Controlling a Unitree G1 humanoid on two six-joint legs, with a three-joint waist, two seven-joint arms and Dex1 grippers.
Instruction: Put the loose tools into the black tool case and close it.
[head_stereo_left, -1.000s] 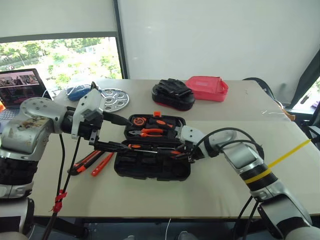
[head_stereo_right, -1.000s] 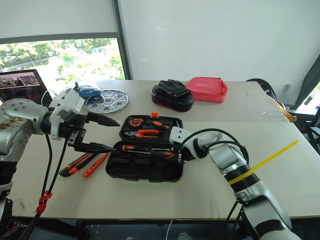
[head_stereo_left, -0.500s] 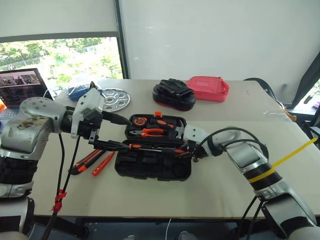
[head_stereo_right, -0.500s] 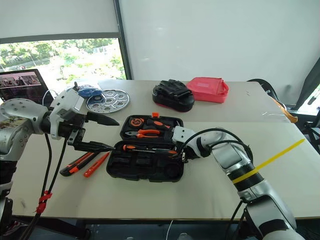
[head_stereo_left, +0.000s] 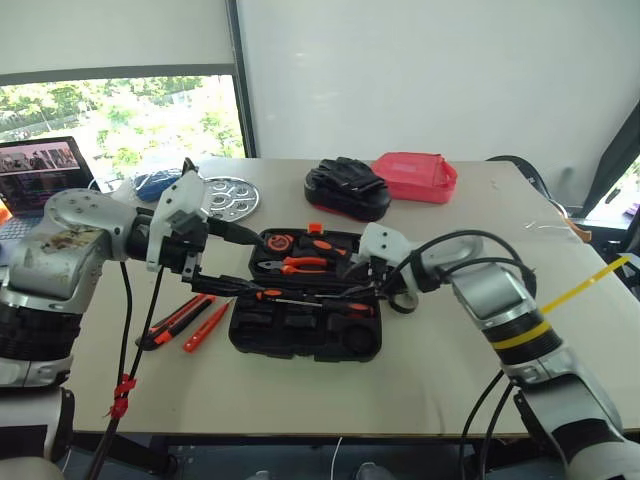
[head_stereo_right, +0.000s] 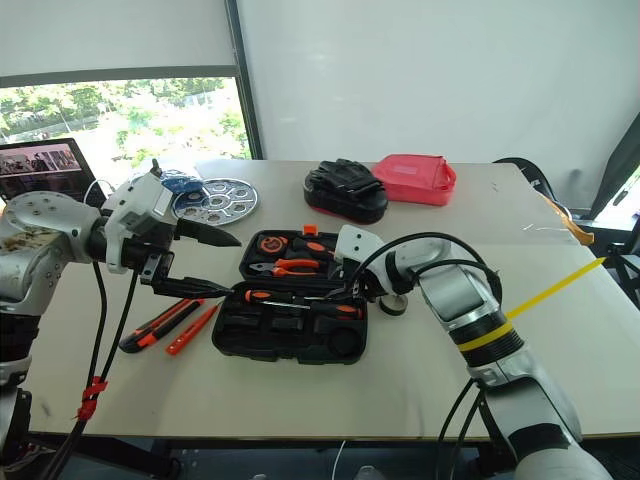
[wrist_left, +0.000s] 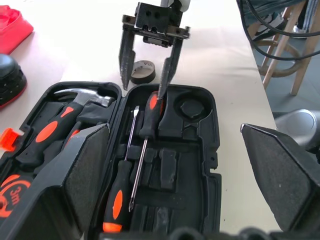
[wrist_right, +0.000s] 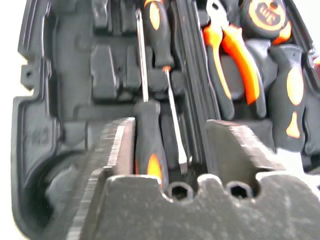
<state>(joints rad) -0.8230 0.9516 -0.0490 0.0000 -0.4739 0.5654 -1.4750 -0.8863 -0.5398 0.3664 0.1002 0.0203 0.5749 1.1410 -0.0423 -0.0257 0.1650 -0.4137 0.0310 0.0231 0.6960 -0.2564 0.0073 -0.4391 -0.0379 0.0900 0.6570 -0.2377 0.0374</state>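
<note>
One screwdriver (wrist_left: 148, 111) lies cased, its handle between the parted right gripper (wrist_left: 146, 76) fingers.

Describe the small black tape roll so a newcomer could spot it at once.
Find the open black tool case in the middle of the table. Just off its right edge, beside the right gripper, a small tape roll lies flat: the only black ring there, unlike the long orange-handled tools.

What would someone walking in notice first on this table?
The open black tool case at the table's middle, with orange-handled tools in its slots and two screwdrivers lying in the near half. The right gripper hangs open just above one screwdriver's handle, and the left gripper hovers wide open at the case's left edge. A utility knife and a slim orange tool lie loose left of the case.
</note>
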